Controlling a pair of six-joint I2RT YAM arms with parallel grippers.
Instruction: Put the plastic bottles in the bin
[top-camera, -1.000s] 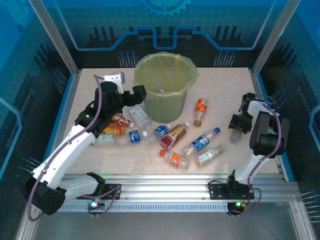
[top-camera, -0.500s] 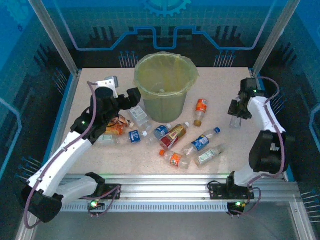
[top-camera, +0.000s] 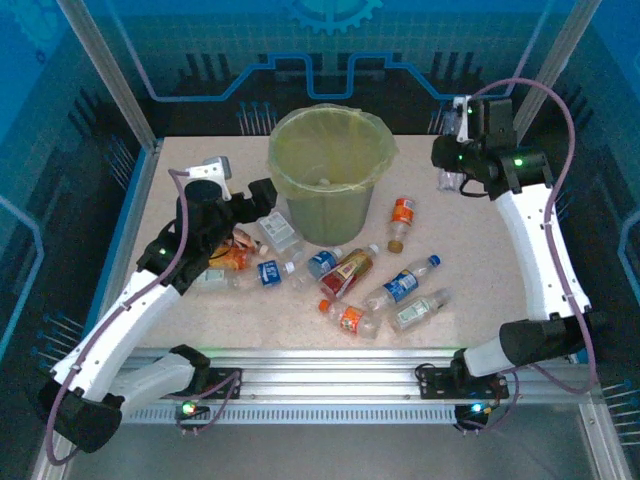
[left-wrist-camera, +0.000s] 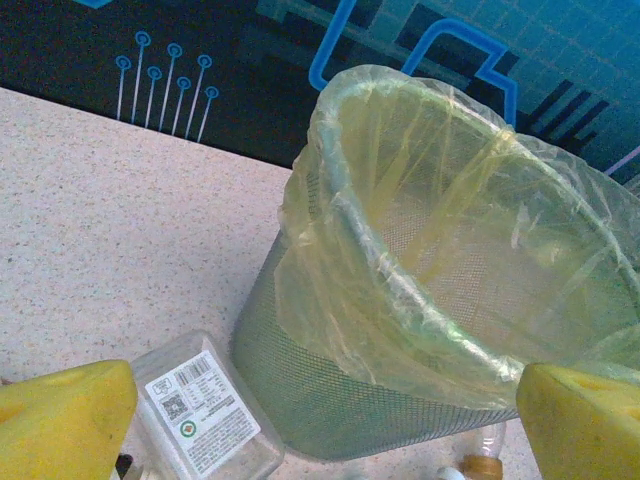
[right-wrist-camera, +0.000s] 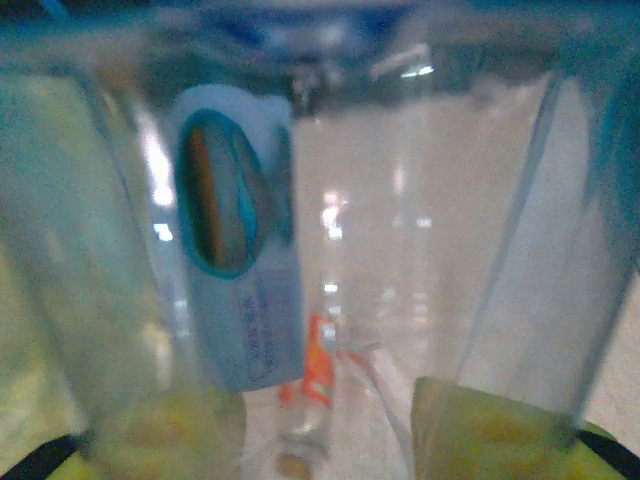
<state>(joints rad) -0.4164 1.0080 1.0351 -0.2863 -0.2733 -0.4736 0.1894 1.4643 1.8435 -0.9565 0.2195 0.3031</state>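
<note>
The bin (top-camera: 330, 170), olive mesh with a yellow-green bag, stands at the back middle of the table; its wall and rim (left-wrist-camera: 440, 300) are close in the left wrist view. My left gripper (top-camera: 258, 205) hangs open just left of it, yellow pads (left-wrist-camera: 60, 420) wide apart over a clear bottle with a white label (left-wrist-camera: 200, 415). My right gripper (top-camera: 447, 175) is raised to the right of the bin, shut on a clear bottle (top-camera: 453, 186) with a pale blue label (right-wrist-camera: 240, 290). Several plastic bottles lie in front of the bin, among them an orange-labelled one (top-camera: 402, 215) and a blue-labelled one (top-camera: 402, 283).
More bottles (top-camera: 232, 255) lie at the left by my left arm and near the front (top-camera: 348, 318). Blue enclosure walls and metal posts (top-camera: 545, 75) ring the table. Bare tabletop (top-camera: 470, 260) lies at the right.
My right arm has lifted the clear bottle off the right side of the table and carried it up and back towards the bin. My left gripper has drawn back a little to the left.
</note>
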